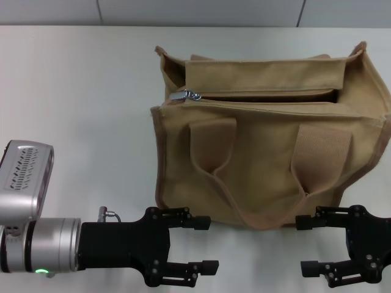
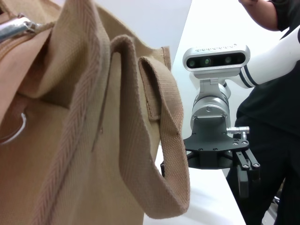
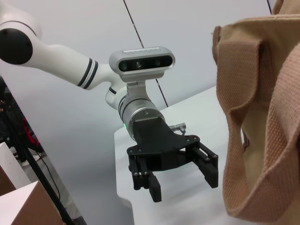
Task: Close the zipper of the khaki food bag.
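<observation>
The khaki food bag (image 1: 269, 140) stood on the white table (image 1: 79, 91), directly ahead of both grippers and between their lines of reach. The left gripper (image 1: 198, 244) hovered at the near edge of the table, just short of the bag's near left corner, its fingers spread apart and holding nothing. The right gripper (image 1: 311, 245) hovered likewise off the bag's near right corner, fingers also apart and empty.

The zipper (image 1: 263, 97) ran along the bag's top, beyond both grippers. It lay open along most of its length, showing a dark gap. Its silver pull tab (image 1: 186, 95) sat at the end on the left gripper's side, farther away than the near handle (image 1: 214, 149).

Handling, as a judgement: the bag was soft canvas and probably light, so it would likely slide or buckle when the tab was pulled. 1 gripper would need to pin the fabric at the tab's end while the other pinched the small, smooth metal tab, which might slip from the pads.

Room for movement: the table was bare to the outside of the left gripper and open above the bag. The drooping handle hung on the near face between the grippers and the zipper, so an approach from above would avoid snagging it.
</observation>
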{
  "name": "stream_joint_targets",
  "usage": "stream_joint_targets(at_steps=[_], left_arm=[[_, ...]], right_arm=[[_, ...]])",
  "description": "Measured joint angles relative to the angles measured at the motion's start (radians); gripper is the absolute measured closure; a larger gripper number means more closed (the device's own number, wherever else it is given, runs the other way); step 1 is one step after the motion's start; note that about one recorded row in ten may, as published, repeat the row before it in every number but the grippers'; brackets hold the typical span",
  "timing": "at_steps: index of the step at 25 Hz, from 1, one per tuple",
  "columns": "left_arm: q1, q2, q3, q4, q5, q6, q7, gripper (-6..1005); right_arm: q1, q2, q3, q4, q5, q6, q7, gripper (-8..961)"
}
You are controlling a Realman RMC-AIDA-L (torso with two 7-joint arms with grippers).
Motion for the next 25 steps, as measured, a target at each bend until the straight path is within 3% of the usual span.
stream_joint_targets(at_steps=[17, 25], left_arm=[[0.0, 0.0, -0.007, 0.001, 0.0, 0.001, 0.001, 242], [-0.009, -0.009, -0.04, 0.014, -0.005, 0.087, 0.039, 242]], right_arm=[[-0.001, 0.001, 0.002, 0.002, 0.0, 0.0, -0.012, 136], [-0.002, 0.003, 0.001, 0.002, 0.0, 0.0, -0.012, 135]])
